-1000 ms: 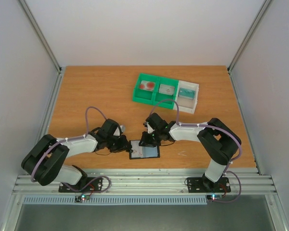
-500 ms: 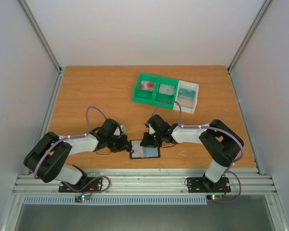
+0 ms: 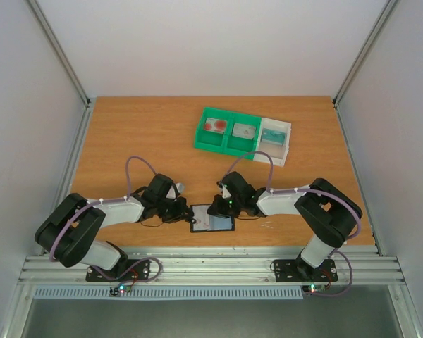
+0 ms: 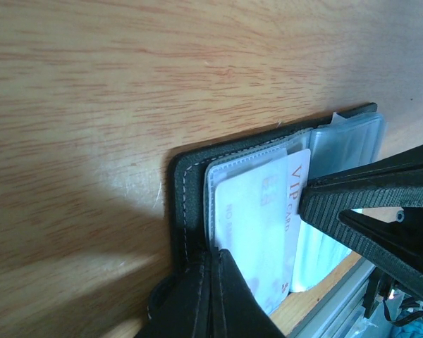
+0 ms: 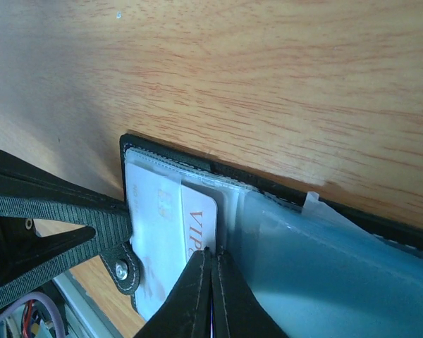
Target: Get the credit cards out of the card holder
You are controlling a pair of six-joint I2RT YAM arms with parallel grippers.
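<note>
**Both claws closed on the open card holder, one card part-way out**

Close to the table's near edge, between the two arms, the card holder (image 4: 180, 211) lay open and flat, its long axis running left to right. The left gripper (image 4: 215, 257) had its jaws shut to a thin wedge, its tip down on the holder's outer left edge. That looked like pinning the holder rather than taking anything.

A whitish VIP card (image 4: 257, 218) with red lettering sat in a clear sleeve on that left half. Its bared end pointed towards the fold, and so towards the right gripper (image 5: 211, 255). That claw was closed as well, with its tip right at the bared end. Whether the card was actually nipped between the pads could not be made out.

The right arm was plainly the nearer to the card. A pull would probably have to run along the holder's long axis, rightward and away from the pinned edge. Otherwise the sleeve might drag the whole holder along.

The grey-blue pockets (image 5: 317, 253) of the right half lay under the right wrist.

The wooden table (image 3: 148, 141) stretched beyond. Well apart, towards its far side, stood a green tray (image 3: 210, 146) touching a white tray (image 3: 272, 160). They held a red-marked card (image 3: 215, 126), a greyish card (image 3: 243, 130) and a teal card (image 3: 271, 135). Pale walls (image 3: 28, 105) closed in the sides and back.
</note>
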